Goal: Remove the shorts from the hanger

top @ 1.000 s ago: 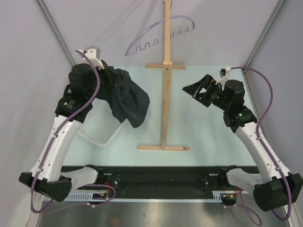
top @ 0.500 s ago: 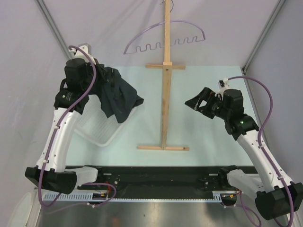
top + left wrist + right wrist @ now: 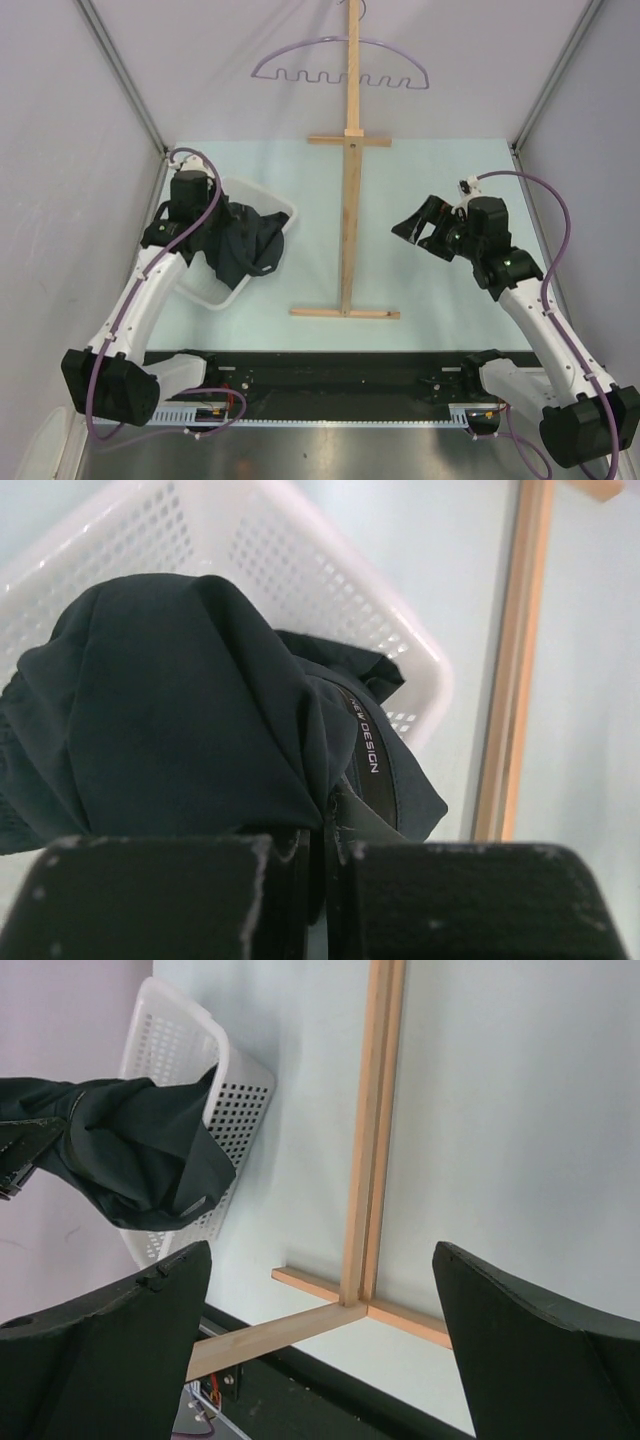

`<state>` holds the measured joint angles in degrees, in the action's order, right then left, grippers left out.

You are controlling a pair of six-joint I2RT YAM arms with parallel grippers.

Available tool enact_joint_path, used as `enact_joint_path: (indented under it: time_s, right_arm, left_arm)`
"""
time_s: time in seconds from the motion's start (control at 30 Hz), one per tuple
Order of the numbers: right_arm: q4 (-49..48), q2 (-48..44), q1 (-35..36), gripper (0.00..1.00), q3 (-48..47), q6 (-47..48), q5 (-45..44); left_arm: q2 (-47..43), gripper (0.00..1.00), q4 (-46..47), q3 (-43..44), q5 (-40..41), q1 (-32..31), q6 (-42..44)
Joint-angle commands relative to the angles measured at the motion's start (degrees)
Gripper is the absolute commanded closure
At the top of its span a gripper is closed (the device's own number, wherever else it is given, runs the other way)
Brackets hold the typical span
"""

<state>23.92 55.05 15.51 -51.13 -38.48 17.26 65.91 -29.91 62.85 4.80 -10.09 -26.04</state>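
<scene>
1. Black fabric fills the left wrist view: the shorts (image 3: 180,710) bunch in a rounded heap just ahead of the fingers, with a band of white lettering running down their right side.
2. The left gripper (image 3: 320,865) is clamped on a fold of the shorts, its jaws nearly touching with only cloth between them.
3. In the top view the shorts (image 3: 245,250) hang from that gripper over the white basket (image 3: 275,207) at the left of the table (image 3: 300,180), and some cloth droops past the basket's right rim.
4. The right wrist view shows the shorts (image 3: 130,1155) held above the perforated basket (image 3: 165,1035) rather than lying flat in it.
5. The hanger (image 3: 322,77) is bare, hooked on the tall post of the wooden stand (image 3: 350,200) at the far side, well apart from the shorts.
6. The right gripper (image 3: 415,225) hovers right of the stand's post, jaws spread wide and holding nothing.
7. From its own camera the right gripper (image 3: 322,1250) faces the stand's post and base (image 3: 375,1130), with the basket beyond on the left.
</scene>
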Motion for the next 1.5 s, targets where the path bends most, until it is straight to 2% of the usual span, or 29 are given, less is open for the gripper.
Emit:
enact_joint_path:
  time_s: [0.0,0.13,0.27,0.37,0.43,0.47,0.57,0.7,0.8,0.87,1.07,1.17,1.23,1.3,1.33,1.4,1.43,1.47]
  right_arm:
    - [0.77,-1.26,0.05,0.02,0.42,1.48,-0.64]
    - [2.0,-2.13,0.05,0.02,0.51,1.65,-1.52]
    - [1.65,-2.84,0.66,0.02,1.82,1.04,-1.79]
    - [1.65,-3.1,1.36,0.02,2.97,0.69,-2.14]
    - [1.92,-3.1,2.33,0.02,3.84,0.6,-2.31]
    - [2.0,-3.1,2.51,0.02,4.2,0.6,-2.58]
    - [2.62,-3.45,3.91,0.02,5.08,0.86,-4.33]
    - [1.83,-3.11,4.71,0.01,6.22,0.69,-5.04]
    - [0.95,-1.96,5.58,0.02,6.75,0.33,-4.86]
    - [0.51,-0.91,6.37,0.02,6.75,0.16,-4.69]
    - [0.16,0.15,8.31,0.01,6.66,-0.81,-5.56]
    - [0.07,-0.29,9.1,0.01,6.92,-1.33,-6.18]
    - [-0.02,-0.64,9.37,0.01,6.93,-1.68,-6.44]
    - [0.24,-0.82,9.54,0.01,6.93,-1.77,-6.62]
    - [0.33,-1.08,9.63,0.01,6.84,-1.86,-6.62]
    - [1.21,-1.43,9.72,0.01,6.4,-1.77,-6.88]
    - [1.56,-1.96,9.72,0.01,6.14,-1.86,-7.23]
    - [1.83,-2.31,9.8,0.01,6.05,-2.12,-7.41]
  left_arm:
    - [0.44,1.0,4.6,0.34,2.67,1.56,-2.08]
    - [3.52,1.0,4.95,1.66,0.92,2.0,-1.38]
    - [10.45,1.0,3.54,2.1,-7.05,2.26,-3.13]
    - [12.48,0.99,2.58,2.36,-6.21,2.88,-4.37]
    - [12.84,0.82,1.18,3.41,-4.89,3.14,-4.54]
    - [12.67,0.56,0.56,3.68,-2.88,3.14,-4.54]
    - [9.69,0.23,-0.76,3.86,-1.9,3.14,-4.98]
    - [3.98,0.13,-0.59,0.88,-0.85,1.83,-3.32]
    - [0.63,0.13,-1.63,-1.32,2.84,-1.24,0.99]
    - [-1.56,0.16,-2.52,-3.16,1.45,-2.65,1.26]
    - [-7.63,0.15,-2.78,-12.13,-1.63,-6.7,-2.34]
    - [-10.0,0.17,-3.4,-15.73,-0.15,-6.79,-5.5]
    - [-11.24,0.19,-0.25,-18.1,0.66,-6.79,-5.78]
    - [-9.5,0.36,3.09,-18.64,-0.48,-6.18,-4.29]
    - [-8.35,0.59,3.02,-17.07,-0.75,-5.82,-4.19]
    - [-5.54,0.77,2.14,-13.57,-1.02,-4.68,-3.49]
    - [-3.09,0.9,2.05,-12.5,-1.02,-4.24,-3.23]
    - [-1.85,0.97,1.88,-11.53,-0.67,-3.11,-2.88]
